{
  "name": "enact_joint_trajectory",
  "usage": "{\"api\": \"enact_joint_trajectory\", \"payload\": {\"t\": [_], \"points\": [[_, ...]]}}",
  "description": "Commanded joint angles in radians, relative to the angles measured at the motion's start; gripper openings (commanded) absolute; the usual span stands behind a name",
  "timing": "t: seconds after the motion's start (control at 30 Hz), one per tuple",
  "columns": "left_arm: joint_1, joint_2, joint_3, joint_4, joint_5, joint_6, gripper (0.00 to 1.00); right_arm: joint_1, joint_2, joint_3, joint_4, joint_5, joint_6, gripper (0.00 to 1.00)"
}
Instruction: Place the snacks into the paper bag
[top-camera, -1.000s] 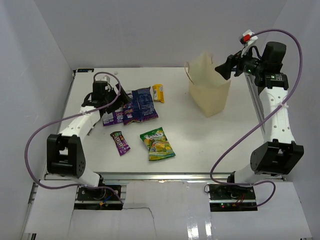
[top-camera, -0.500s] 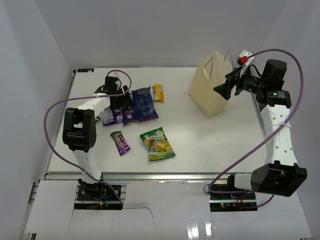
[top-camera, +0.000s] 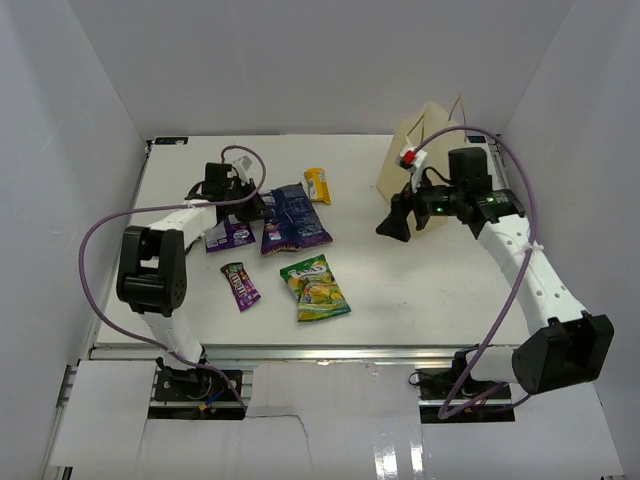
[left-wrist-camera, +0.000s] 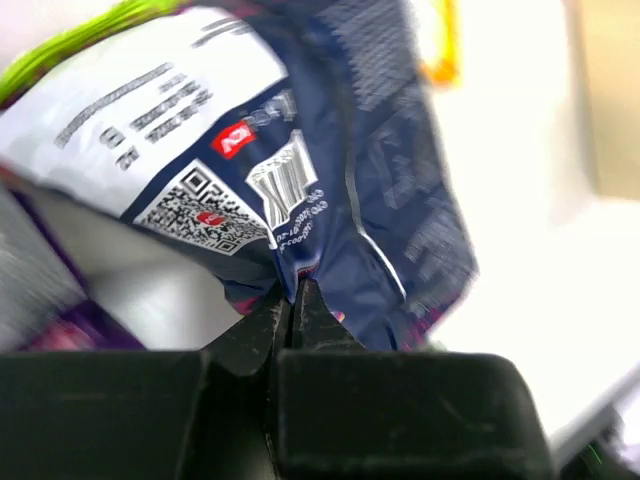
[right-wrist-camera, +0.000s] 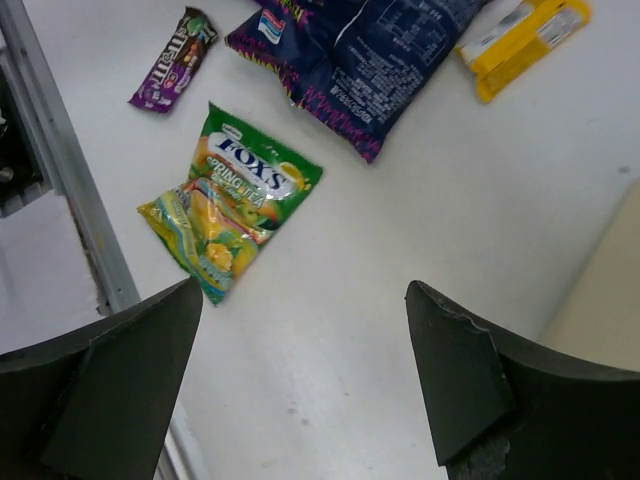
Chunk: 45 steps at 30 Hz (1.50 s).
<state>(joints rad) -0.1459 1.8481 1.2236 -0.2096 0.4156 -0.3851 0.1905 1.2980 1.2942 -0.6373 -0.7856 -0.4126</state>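
The dark blue chip bag (top-camera: 297, 213) is over the left half of the worktop (top-camera: 430, 290). One edge is pinched in the left pincer (left-wrist-camera: 292, 292), whose jaws are closed tight on a thin fold of foil. I cannot tell whether the packet is lifted clear.

The paper bag (top-camera: 430, 125) is at the far right, well apart from the chip bag. It stands upright, and its mouth is hidden from me. That is where I would expect trouble. So slim a grip could let the slippery packet slide out on the way across. The bag could also fold or topple if the packet knocks its rim.

The right pincer (top-camera: 392, 222) hangs wide open and empty in front of the bag, in the likely path, so the arms could clash. The green pack (top-camera: 315, 288), the yellow bar (top-camera: 317, 185) and a purple candy pack (top-camera: 240, 285) lie on the worktop, not yet bagged.
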Motion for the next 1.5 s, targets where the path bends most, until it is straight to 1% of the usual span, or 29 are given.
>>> {"api": "enact_joint_trajectory", "payload": {"t": [0.0,0.03,0.07,0.1,0.13,0.2,0.23,0.33,0.37,0.4,0.47,0.5,0.53,0.57,0.73,0.77,0.87,1.0,1.1,1.13,1.17,1.2,1.27,1.3,1.33,1.37,1.4,1.43,1.47], "points": [[-0.012,-0.206,-0.073,0.145,0.279,-0.068,0.0,0.115,0.013,-0.064,0.155,0.239,0.242,0.89],[-0.015,-0.228,-0.134,0.177,0.314,-0.099,0.0,0.133,0.029,-0.073,0.198,0.284,0.406,0.89],[-0.017,-0.252,-0.165,0.2,0.357,-0.132,0.0,0.168,0.046,-0.079,0.226,0.369,0.475,0.9],[-0.03,-0.297,-0.194,0.272,0.368,-0.2,0.0,0.19,0.091,-0.067,0.244,0.397,0.507,0.91],[-0.035,-0.317,-0.225,0.292,0.374,-0.233,0.0,0.213,0.116,-0.056,0.261,0.425,0.529,0.93],[-0.064,-0.357,-0.304,0.338,0.353,-0.305,0.0,0.279,0.165,-0.004,0.261,0.43,0.525,0.94],[-0.075,-0.384,-0.32,0.349,0.335,-0.37,0.0,0.306,0.2,0.011,0.263,0.424,0.512,0.94],[-0.138,-0.395,-0.345,0.348,0.264,-0.473,0.0,0.446,0.236,0.043,0.284,0.466,0.445,0.95],[-0.155,-0.395,-0.345,0.348,0.244,-0.501,0.0,0.525,0.242,0.043,0.309,0.536,0.428,0.96],[-0.179,-0.391,-0.34,0.348,0.214,-0.526,0.0,0.562,0.257,0.043,0.321,0.593,0.417,0.98],[-0.195,-0.38,-0.334,0.348,0.187,-0.596,0.0,0.657,0.282,0.062,0.324,0.705,0.417,0.98],[-0.199,-0.379,-0.328,0.346,0.174,-0.621,0.0,0.682,0.293,0.069,0.323,0.736,0.417,0.99],[-0.201,-0.375,-0.325,0.346,0.16,-0.642,0.0,0.702,0.308,0.076,0.324,0.767,0.419,0.97],[-0.201,-0.374,-0.32,0.343,0.154,-0.675,0.0,0.739,0.313,0.077,0.326,0.842,0.417,0.97],[-0.205,-0.359,-0.285,0.337,0.135,-0.721,0.0,0.802,0.328,0.06,0.343,1.009,0.498,0.94],[-0.208,-0.356,-0.28,0.337,0.135,-0.724,0.0,0.813,0.334,0.057,0.349,1.072,0.52,0.94],[-0.221,-0.34,-0.263,0.34,0.143,-0.741,0.0,0.82,0.377,0.054,0.37,1.175,0.57,0.94],[-0.236,-0.343,-0.26,0.343,0.143,-0.77,0.0,0.825,0.435,0.057,0.415,1.209,0.621,0.95],[-0.236,-0.357,-0.266,0.348,0.141,-0.784,0.0,0.825,0.448,0.048,0.426,1.229,0.638,1.0],[-0.236,-0.36,-0.266,0.346,0.141,-0.788,0.0,0.823,0.446,0.037,0.43,1.238,0.635,0.92],[-0.236,-0.365,-0.271,0.348,0.144,-0.793,0.0,0.822,0.445,0.027,0.444,1.256,0.63,0.88],[-0.236,-0.366,-0.274,0.351,0.149,-0.798,0.0,0.817,0.436,-0.002,0.449,1.261,0.624,0.77],[-0.236,-0.377,-0.28,0.352,0.149,-0.805,0.0,0.794,0.42,-0.03,0.459,1.235,0.623,0.61],[-0.236,-0.383,-0.289,0.355,0.149,-0.807,0.0,0.785,0.412,-0.042,0.461,1.223,0.621,0.41],[-0.236,-0.388,-0.292,0.357,0.147,-0.81,0.0,0.762,0.4,-0.068,0.462,1.174,0.615,0.32],[-0.235,-0.398,-0.294,0.357,0.147,-0.81,0.0,0.75,0.371,-0.084,0.476,1.142,0.606,0.26],[-0.235,-0.401,-0.297,0.358,0.147,-0.81,0.0,0.738,0.356,-0.098,0.482,1.104,0.586,0.17],[-0.235,-0.406,-0.297,0.358,0.149,-0.81,0.0,0.707,0.337,-0.11,0.487,1.018,0.577,0.13],[-0.235,-0.412,-0.296,0.36,0.15,-0.808,0.0,0.692,0.308,-0.128,0.491,0.973,0.566,0.1]]}}
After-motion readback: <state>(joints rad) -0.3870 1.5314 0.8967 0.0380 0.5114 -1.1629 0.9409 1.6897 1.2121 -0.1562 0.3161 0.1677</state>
